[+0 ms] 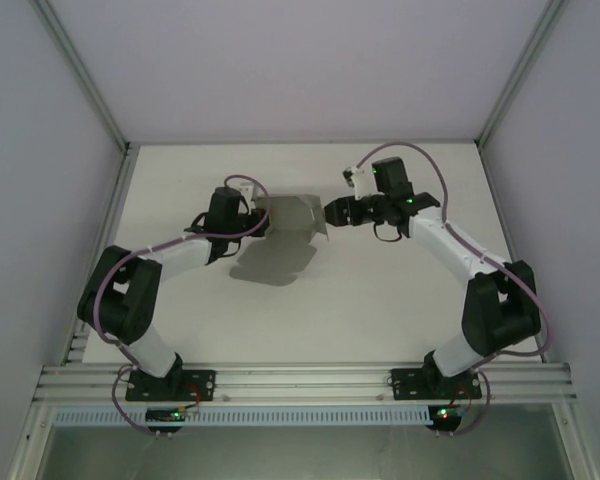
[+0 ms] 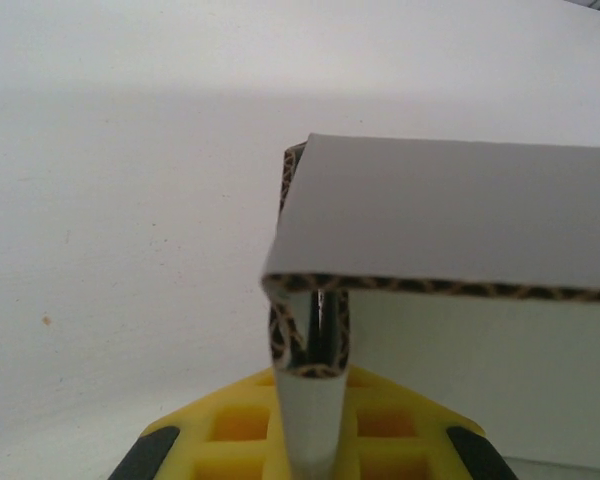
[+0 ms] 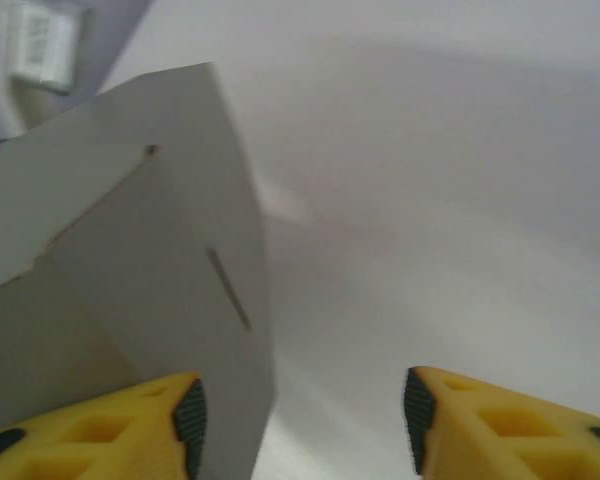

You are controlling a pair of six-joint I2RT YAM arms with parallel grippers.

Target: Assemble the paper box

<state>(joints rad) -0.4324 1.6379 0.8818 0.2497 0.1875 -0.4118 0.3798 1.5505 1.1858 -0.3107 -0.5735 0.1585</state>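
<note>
Now the left gripper point(image 1: 257, 214) is clamped on a folded edge of the plain grey paperboard box point(image 1: 285, 225) — lifted above the white table point(image 1: 380, 300) — while the right gripper point(image 3: 302, 405), jaws apart, sits beside its flap.

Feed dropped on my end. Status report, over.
Left gripper shut on box flap. Right gripper open at box's other edge. Box partly folded, held up.

Grey paper box point(image 1: 285, 222) raised mid-bench, barring the way between my left gripper point(image 1: 252, 217) and right gripper point(image 3: 300, 405), its panel just beside one right finger, gap between those fingers otherwise free, bare bench point(image 1: 380, 300) all round, side walls point(image 1: 40, 150) outside both arms.
</note>
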